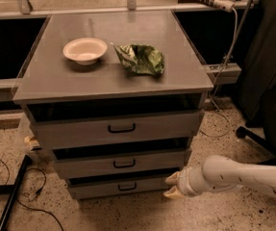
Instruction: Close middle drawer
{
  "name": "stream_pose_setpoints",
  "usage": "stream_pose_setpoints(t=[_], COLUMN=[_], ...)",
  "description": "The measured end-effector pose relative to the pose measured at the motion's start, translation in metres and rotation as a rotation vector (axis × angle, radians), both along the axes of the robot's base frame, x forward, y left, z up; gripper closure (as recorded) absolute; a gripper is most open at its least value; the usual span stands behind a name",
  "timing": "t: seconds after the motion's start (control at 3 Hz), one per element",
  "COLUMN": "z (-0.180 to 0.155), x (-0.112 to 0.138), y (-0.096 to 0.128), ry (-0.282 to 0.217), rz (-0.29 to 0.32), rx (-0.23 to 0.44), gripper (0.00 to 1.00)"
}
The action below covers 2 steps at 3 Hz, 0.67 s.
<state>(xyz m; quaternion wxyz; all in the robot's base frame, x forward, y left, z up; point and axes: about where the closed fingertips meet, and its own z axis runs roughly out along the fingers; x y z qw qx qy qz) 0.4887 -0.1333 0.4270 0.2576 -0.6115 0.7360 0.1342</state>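
Grey three-drawer cabinet on a speckled floor. On its top: white bowl, with a crumpled green bag just beside it to the right. Top drawer stands out furthest. Middle drawer, with a small black bar handle, is slightly out, a dark gap above its front. Bottom drawer is set furthest back. White arm enters from the lower right. Gripper sits low at the cabinet's right front corner, just below the middle drawer's right end, fingers parted and pointing left. Contact with the drawer not discernible.
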Motion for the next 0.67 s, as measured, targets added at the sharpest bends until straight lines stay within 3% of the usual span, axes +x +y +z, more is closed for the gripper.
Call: stream_pose_setpoints(t=[0.67], z=[0.0001], x=[0.0002], y=[0.0000], ry=[0.000], rz=[0.000], rx=[0.000], gripper=[0.12])
